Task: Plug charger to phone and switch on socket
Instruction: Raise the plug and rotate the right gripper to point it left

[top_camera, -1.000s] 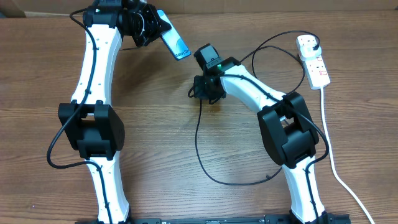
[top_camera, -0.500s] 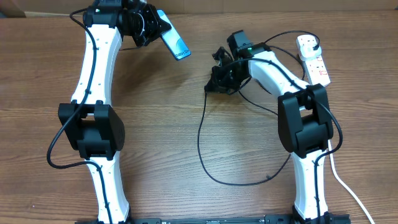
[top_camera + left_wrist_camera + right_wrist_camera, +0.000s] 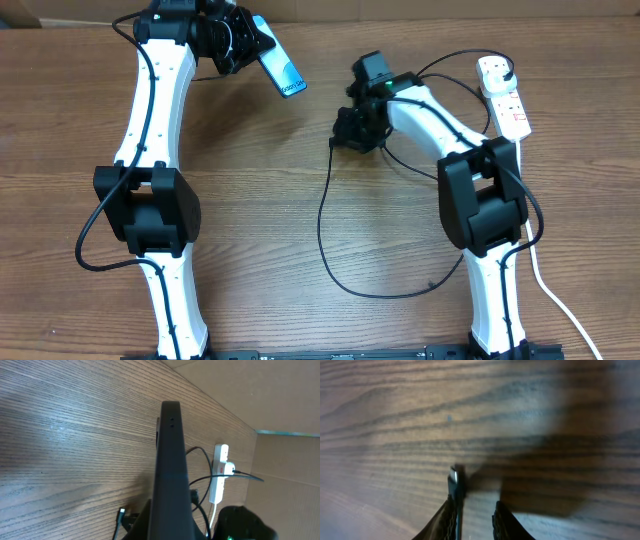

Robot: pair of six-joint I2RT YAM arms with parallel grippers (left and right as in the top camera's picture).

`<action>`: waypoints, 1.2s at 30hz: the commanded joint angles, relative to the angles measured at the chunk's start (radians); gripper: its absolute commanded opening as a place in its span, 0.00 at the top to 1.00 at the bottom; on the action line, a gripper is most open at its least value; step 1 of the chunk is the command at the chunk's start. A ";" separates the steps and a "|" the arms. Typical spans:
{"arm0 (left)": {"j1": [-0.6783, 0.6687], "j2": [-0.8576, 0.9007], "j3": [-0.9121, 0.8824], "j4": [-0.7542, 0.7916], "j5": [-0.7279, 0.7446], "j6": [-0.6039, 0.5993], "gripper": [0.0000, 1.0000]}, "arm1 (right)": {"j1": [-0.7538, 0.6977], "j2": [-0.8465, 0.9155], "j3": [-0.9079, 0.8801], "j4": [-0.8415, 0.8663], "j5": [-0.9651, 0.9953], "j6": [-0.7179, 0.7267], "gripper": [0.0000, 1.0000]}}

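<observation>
My left gripper (image 3: 240,42) is shut on the phone (image 3: 284,72) and holds it tilted above the table at the back, light-blue screen up. In the left wrist view the phone (image 3: 170,460) shows edge-on as a dark bar that hides the fingers. My right gripper (image 3: 347,136) is right of the phone, slightly open at the charger (image 3: 322,215) near its free end. The small connector (image 3: 454,477) sticks out along the left finger (image 3: 451,515), just above the wood. The black cable loops to a plug in the socket (image 3: 508,100) at the back right.
The socket's thick white cord (image 3: 535,250) runs down the right side to the front edge. The charger's cable loops (image 3: 380,293) lie across the middle of the table. A cardboard wall (image 3: 280,400) stands behind the table.
My right gripper carried the cable end to the right and back, then eased slightly left again. The left arm and the phone have not moved.
</observation>
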 commanded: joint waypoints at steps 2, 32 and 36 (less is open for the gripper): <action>-0.002 -0.035 0.018 0.005 0.037 0.024 0.96 | 0.042 -0.003 0.033 0.021 0.135 0.046 0.77; -0.002 -0.035 0.018 0.005 0.037 0.024 0.96 | 0.098 0.062 -0.021 -0.003 0.220 0.184 0.96; -0.002 -0.035 0.018 0.005 0.037 0.024 0.96 | 0.078 0.055 0.024 -0.036 0.215 0.182 0.96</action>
